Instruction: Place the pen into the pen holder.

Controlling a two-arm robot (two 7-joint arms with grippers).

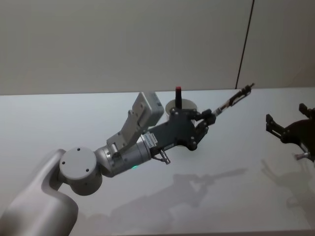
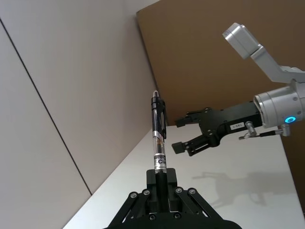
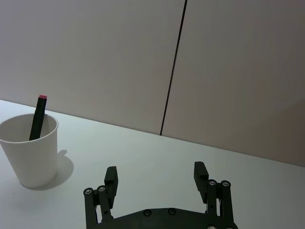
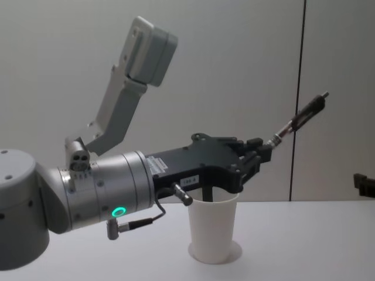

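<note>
Grips pen in left end effector to the right of cup, angled outward and up; right end effector wide, idle.

The work surface is a plain white table with a smooth, matte top. Directly behind its far edge stands a wall of flat off-white panels. A thin dark vertical seam separates two panels, right of centre in the head view. In the left wrist view, a flat brown board stands at the table's end, meeting the pale wall at a corner. Lighting is even and diffuse; soft grey shadows lie on the tabletop.
</note>
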